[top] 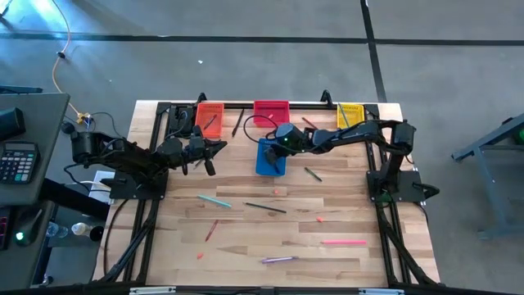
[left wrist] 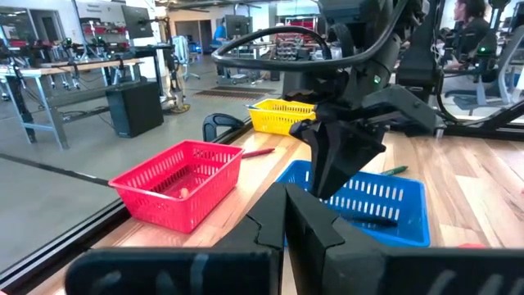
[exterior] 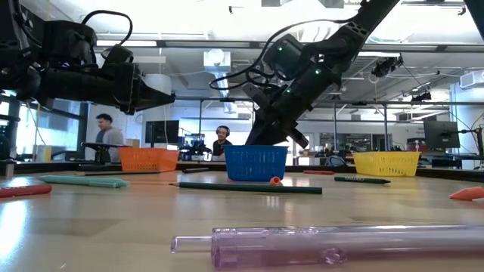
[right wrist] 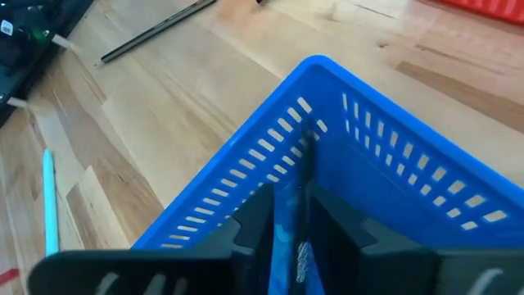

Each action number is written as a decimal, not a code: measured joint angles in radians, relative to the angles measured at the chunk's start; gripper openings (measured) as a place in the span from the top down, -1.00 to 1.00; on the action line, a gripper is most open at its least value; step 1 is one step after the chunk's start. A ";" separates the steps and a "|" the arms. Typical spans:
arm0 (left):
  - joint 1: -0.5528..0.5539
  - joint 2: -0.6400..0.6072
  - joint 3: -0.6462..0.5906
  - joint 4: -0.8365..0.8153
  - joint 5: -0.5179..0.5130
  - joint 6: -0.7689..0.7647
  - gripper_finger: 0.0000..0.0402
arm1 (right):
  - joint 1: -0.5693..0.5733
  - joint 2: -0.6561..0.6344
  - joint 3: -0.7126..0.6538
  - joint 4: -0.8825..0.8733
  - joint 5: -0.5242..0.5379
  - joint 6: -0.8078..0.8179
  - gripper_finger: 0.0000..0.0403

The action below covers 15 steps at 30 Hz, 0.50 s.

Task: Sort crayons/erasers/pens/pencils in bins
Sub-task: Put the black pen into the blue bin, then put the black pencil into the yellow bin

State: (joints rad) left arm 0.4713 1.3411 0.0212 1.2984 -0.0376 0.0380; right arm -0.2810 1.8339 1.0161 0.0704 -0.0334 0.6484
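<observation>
The blue bin (top: 269,159) stood on the wooden table (top: 352,262) a little in front of the red bin (top: 271,111), with the orange bin (top: 210,117) and the yellow bin (top: 350,113) at either end of the back row. The right gripper (right wrist: 291,215) hung over the blue bin's rim, its fingers close together above a slim dark pen (right wrist: 296,246) lying inside the basket. The left gripper (top: 214,149) hovered above the table between the orange and blue bins, its fingers pressed together with nothing between them. Out on the boards lay the rest: a teal pen (top: 214,201), a dark pencil (top: 265,207), a pink pen (top: 344,242) and a purple pen (top: 278,259) near the front edge, a red crayon (top: 211,230), a green pencil (top: 313,174) just beside the blue bin, and small erasers (top: 319,219) scattered well apart. A calculator (top: 16,162) sat on the side desk.
</observation>
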 joint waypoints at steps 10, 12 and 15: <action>0.000 0.000 0.000 0.000 0.000 0.000 1.00 | 0.000 -0.016 0.003 -0.008 -0.005 -0.063 0.51; 0.000 0.000 0.000 0.000 0.000 0.000 1.00 | 0.000 -0.038 0.017 -0.037 -0.012 -0.116 0.54; 0.000 0.000 0.000 0.000 0.000 0.002 1.00 | 0.009 -0.094 0.025 -0.081 -0.016 -0.226 0.65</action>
State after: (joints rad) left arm 0.4713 1.3411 0.0212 1.2984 -0.0376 0.0400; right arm -0.2719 1.7402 1.0412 -0.0107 -0.0494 0.4226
